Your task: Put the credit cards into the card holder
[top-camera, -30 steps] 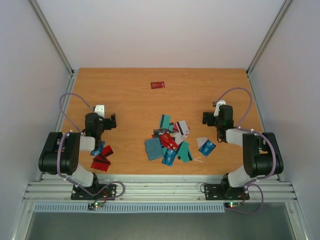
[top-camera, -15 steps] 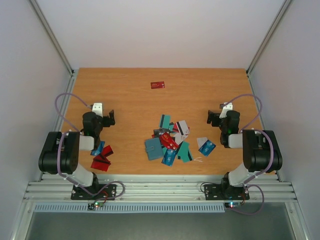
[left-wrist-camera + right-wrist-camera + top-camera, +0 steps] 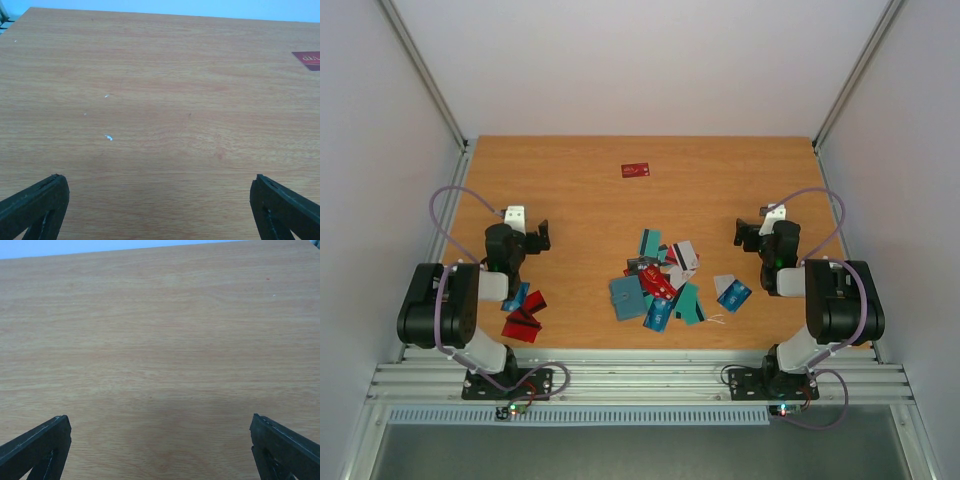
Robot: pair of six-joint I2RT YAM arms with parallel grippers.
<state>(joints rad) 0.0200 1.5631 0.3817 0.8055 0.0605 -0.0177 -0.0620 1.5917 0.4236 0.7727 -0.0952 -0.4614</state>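
The credit cards (image 3: 665,283) lie in a loose pile of red, teal, blue and white at the table's middle front. The card holder (image 3: 626,296), a squarish teal-blue wallet, rests at the pile's left edge. Two more cards (image 3: 731,291) lie right of the pile, and one red card (image 3: 636,170) sits alone far back; its corner shows as a red card (image 3: 307,60) in the left wrist view. My left gripper (image 3: 542,238) (image 3: 157,180) hangs open over bare wood, left of the pile. My right gripper (image 3: 745,233) (image 3: 159,417) is open too, right of the pile, with nothing between its fingers.
A small heap of red and blue cards (image 3: 523,315) lies beside the left arm's base. The wooden table (image 3: 580,200) is walled by white panels on three sides. Small white specks (image 3: 108,137) dot the wood under the left wrist.
One second ago the right arm stood further left; it has pulled back to the right and its cable has swung out. The left gripper barely moved. Nothing has moved in the last half second.
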